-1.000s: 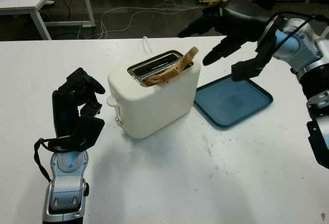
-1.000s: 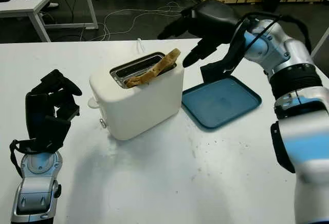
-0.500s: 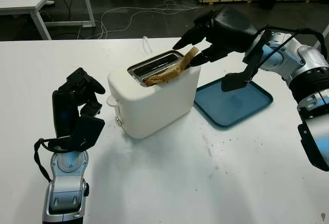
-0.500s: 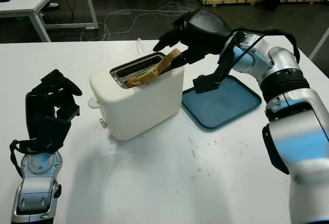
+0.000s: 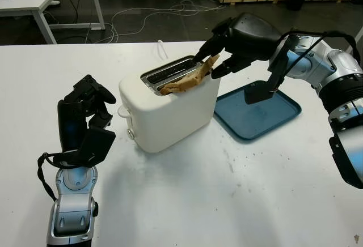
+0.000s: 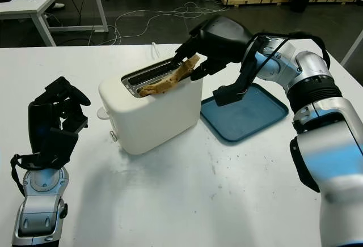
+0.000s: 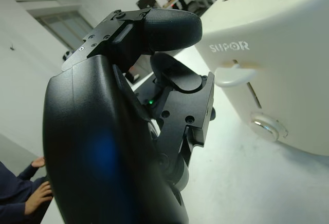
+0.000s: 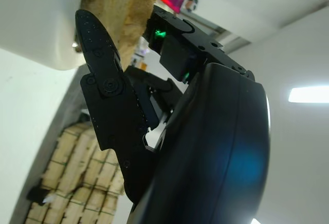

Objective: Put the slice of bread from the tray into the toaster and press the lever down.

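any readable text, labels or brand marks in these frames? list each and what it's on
"SUPOR": grey brand lettering on the white toaster, on its end face just above the lever, read in the left wrist view.
Nothing else is readable: the blue tray, the bread slice, the left hand and the right hand show no legible lettering.

Right hand (image 5: pixel 218 60): was already beside raised bread a second ago, just over toaster's slot end nearest tray; has since dropped slightly. Half a second ago fingers hovered just over bread slice (image 5: pixel 190 77); now fingers (image 8: pixel 100 70) close around slice's raised end, one each side, touching it. Slice itself tipped slightly lower, upper corner less proud of slot, otherwise leaning half out along toaster top.
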Robot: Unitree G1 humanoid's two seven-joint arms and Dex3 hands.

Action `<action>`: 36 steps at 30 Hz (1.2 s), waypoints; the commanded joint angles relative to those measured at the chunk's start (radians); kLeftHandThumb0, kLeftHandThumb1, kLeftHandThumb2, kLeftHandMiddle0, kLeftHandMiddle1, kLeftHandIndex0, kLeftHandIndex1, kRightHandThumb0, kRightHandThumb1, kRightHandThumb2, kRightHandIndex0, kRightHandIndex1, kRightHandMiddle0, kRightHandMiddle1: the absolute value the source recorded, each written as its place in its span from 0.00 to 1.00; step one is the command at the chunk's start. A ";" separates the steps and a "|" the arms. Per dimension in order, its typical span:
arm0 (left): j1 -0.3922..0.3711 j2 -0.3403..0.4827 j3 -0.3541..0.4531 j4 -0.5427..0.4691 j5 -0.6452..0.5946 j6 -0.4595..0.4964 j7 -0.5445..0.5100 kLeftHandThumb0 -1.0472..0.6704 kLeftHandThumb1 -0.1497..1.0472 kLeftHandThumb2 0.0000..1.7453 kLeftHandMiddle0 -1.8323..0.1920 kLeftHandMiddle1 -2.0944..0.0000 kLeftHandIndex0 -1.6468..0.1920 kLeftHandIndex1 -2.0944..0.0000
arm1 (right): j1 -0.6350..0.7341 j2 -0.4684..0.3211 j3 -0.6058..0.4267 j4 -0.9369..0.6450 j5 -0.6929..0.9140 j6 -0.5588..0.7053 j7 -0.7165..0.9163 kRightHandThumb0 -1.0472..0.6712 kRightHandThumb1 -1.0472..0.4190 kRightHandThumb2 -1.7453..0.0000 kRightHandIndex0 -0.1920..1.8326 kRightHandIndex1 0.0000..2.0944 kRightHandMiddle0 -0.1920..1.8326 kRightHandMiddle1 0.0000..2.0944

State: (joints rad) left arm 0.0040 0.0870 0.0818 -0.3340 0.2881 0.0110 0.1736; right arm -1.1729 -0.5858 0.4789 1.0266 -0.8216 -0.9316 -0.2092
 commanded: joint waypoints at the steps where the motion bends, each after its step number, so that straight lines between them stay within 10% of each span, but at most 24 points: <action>1: 0.010 -0.003 -0.001 -0.009 0.002 -0.003 0.002 0.57 0.87 0.57 0.38 0.17 0.52 0.17 | 0.000 0.006 0.023 -0.014 -0.059 0.049 -0.099 0.29 0.09 0.93 0.62 0.79 0.53 0.70; 10: 0.010 -0.002 -0.002 -0.008 0.002 -0.004 0.000 0.58 0.87 0.57 0.38 0.17 0.52 0.17 | -0.030 0.005 0.093 -0.023 -0.171 0.148 -0.249 0.27 0.09 0.73 0.67 0.83 0.52 0.83; 36: -0.006 -0.002 -0.006 -0.007 0.004 0.003 0.001 0.57 0.86 0.59 0.37 0.17 0.51 0.17 | -0.175 0.049 0.152 -0.067 -0.174 0.131 -0.074 0.30 0.09 0.77 0.67 0.83 0.52 0.83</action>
State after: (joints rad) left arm 0.0049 0.0849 0.0771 -0.3336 0.2881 0.0111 0.1747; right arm -1.3267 -0.5490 0.6231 0.9766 -0.9983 -0.8011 -0.2969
